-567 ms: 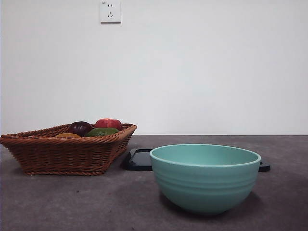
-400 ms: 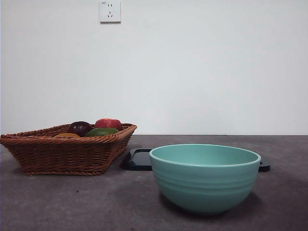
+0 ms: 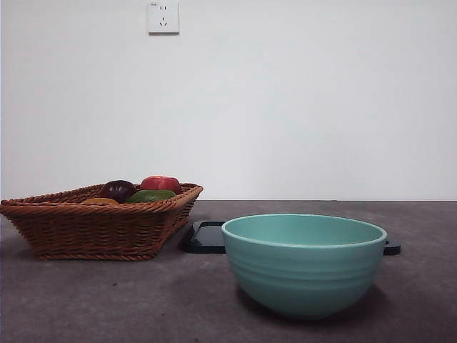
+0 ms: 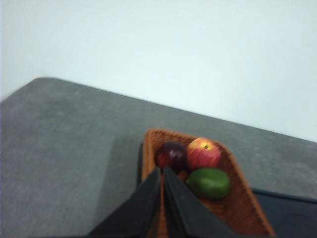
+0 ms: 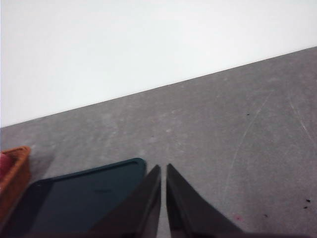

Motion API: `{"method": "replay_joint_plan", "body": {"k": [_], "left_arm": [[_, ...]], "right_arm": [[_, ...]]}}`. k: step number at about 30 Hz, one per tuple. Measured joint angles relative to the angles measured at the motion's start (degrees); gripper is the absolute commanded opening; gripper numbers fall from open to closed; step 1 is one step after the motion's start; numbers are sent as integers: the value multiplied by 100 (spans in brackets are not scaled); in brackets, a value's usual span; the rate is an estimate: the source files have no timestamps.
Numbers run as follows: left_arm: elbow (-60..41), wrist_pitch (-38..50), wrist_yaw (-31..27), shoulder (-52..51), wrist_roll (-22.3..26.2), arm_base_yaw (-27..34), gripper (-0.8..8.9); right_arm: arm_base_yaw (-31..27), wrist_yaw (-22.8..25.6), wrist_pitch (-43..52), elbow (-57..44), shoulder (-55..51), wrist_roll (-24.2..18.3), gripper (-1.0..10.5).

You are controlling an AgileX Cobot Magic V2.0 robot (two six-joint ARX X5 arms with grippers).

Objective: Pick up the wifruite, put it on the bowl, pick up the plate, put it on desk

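Only an orange sliver of the wifruite [image 3: 100, 201] shows above the rim of the wicker basket [image 3: 93, 229] in the front view; the left wrist view does not show it. The mint-green bowl [image 3: 303, 263] stands empty on the desk [image 3: 128, 300], right of the basket. Behind it lies the flat black plate [image 3: 207, 237], also seen as a dark slab, the plate [image 5: 84, 198], in the right wrist view. My left gripper [image 4: 162, 169] is shut in the air short of the basket [image 4: 237, 208], empty. In the air short of the plate, my right gripper [image 5: 163, 167] is shut and empty. Neither gripper appears in the front view.
The basket also holds a dark purple fruit [image 4: 171, 155], a red fruit [image 4: 203, 153] and a green fruit [image 4: 209, 183]. The basket's edge [image 5: 12, 173] lies just past the plate. A white wall with a socket [image 3: 163, 16] backs the table.
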Motion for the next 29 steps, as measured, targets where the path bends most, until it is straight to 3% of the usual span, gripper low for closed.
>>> {"method": "replay_joint_plan", "body": {"k": [8,18,25,29], "left_arm": [[1556,-713,706,1287,24,-162,9],[2914,-1751,1613,2441,376,-264,9],[3320,-2369,1886,2973,498,-389,9],[3320,-2450,2559,3246,531,-573,9]], "right_arm": [[0,-678,-828,1314,894,118,10],[74,-2479,-2079,2409,2173,-210,10],[754,-2697,-2271,2645,2658,-503,10],[1075,-2712,-2282,2662,2741,-785,11]]}}
